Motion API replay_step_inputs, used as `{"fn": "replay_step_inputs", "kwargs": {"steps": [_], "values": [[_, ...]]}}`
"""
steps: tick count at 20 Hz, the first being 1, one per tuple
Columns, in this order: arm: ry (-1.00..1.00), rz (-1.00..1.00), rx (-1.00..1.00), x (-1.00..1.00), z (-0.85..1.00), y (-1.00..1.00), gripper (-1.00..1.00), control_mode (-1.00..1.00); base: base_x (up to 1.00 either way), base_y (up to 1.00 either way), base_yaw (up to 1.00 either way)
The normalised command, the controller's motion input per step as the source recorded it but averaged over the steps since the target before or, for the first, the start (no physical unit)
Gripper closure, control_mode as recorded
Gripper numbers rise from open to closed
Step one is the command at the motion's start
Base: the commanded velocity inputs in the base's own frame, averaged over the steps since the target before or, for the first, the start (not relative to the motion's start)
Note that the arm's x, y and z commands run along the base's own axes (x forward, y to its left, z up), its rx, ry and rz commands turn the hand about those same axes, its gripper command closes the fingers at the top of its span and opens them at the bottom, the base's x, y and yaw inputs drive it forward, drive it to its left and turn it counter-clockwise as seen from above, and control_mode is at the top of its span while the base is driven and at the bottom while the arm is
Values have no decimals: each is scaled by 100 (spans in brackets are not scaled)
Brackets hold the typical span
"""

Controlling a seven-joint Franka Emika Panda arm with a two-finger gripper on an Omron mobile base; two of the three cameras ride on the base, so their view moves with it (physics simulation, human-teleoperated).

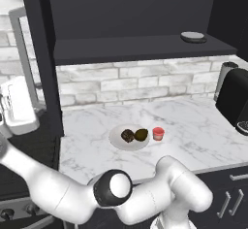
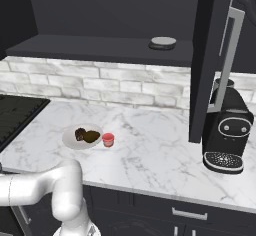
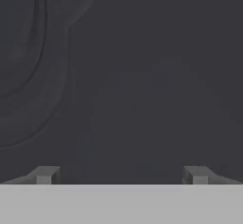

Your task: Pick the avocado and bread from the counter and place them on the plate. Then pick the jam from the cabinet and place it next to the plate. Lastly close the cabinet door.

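The white plate (image 1: 115, 142) (image 2: 69, 140) lies on the marble counter (image 1: 193, 126) (image 2: 150, 150). On it sit the dark brown bread (image 1: 127, 136) (image 2: 80, 133) and the olive avocado (image 1: 141, 135) (image 2: 91, 137). The red jam (image 1: 158, 134) (image 2: 108, 140) stands upright on the counter just right of the plate. Both cabinet doors stand open: the left door (image 1: 46, 53) and the right door (image 2: 205, 55). My arm reaches far left, with the white hand (image 1: 17, 104) on the outer side of the left door. My gripper (image 3: 121, 175) is open, its fingertips wide apart against a dark moulded panel (image 3: 118, 76).
A grey flat disc (image 1: 193, 37) (image 2: 163, 42) lies on the cabinet shelf. A black coffee machine (image 1: 235, 97) (image 2: 227, 130) stands at the counter's right end, under the open right door with its silver handle (image 2: 227, 55). A dark stove (image 2: 15, 115) is at the left.
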Motion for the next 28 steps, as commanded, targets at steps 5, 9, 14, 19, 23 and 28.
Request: {"fn": "replay_step_inputs", "kwargs": {"steps": [5, 9, 14, 19, 23, 28], "values": [[3, 3, 22, 10, 12, -63, -100, -100, 0, 0, 0], [0, 10, 14, 17, -7, -67, -100, -100, 0, 0, 0], [-2, 18, 4, 19, -43, -63, -100, -100, 0, 0, 0], [-5, 18, 2, 37, -31, -59, -100, -100, 0, 0, 0], [-2, 16, 7, 50, -9, -54, -100, -100, 0, 0, 0], [0, 15, 9, 49, 0, -53, -100, -100, 0, 0, 0]]}}
